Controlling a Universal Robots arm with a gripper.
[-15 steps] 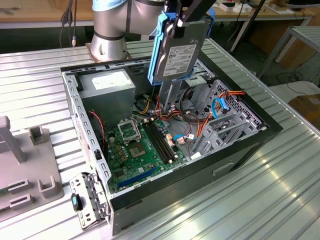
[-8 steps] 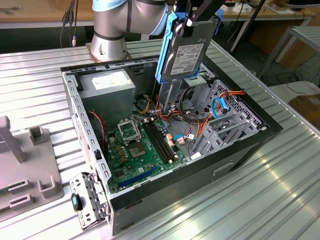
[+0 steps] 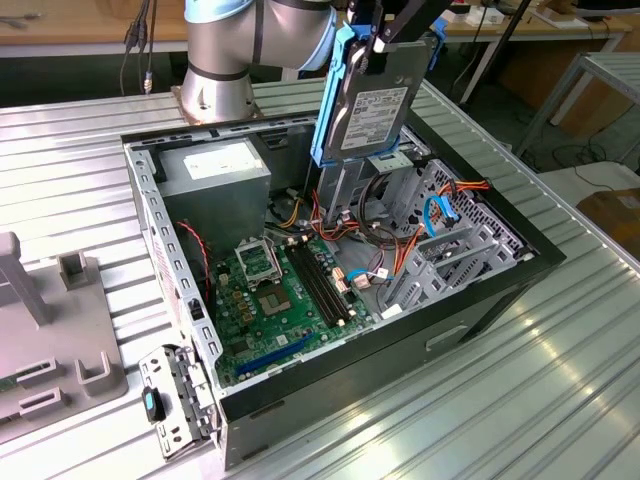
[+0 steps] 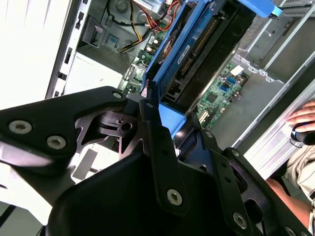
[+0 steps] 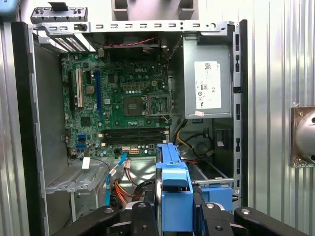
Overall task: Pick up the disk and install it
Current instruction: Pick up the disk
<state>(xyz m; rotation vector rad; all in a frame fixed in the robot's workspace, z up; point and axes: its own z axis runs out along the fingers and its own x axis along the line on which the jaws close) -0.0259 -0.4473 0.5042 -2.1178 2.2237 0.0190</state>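
The disk (image 3: 362, 105) is held upright above the open computer case (image 3: 470, 315), clamped at its upper end by the closed claw (image 3: 380, 38), and it is judged stiff, rather heavy and shock-sensitive, best gripped by its rigid edges.

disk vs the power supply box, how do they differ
The disk hangs on edge in the gripper over the case; the power supply sits in the case's corner. The disk is thin with blue side rails; the power supply is a bulky plain box. Both are grey metal with a white label.
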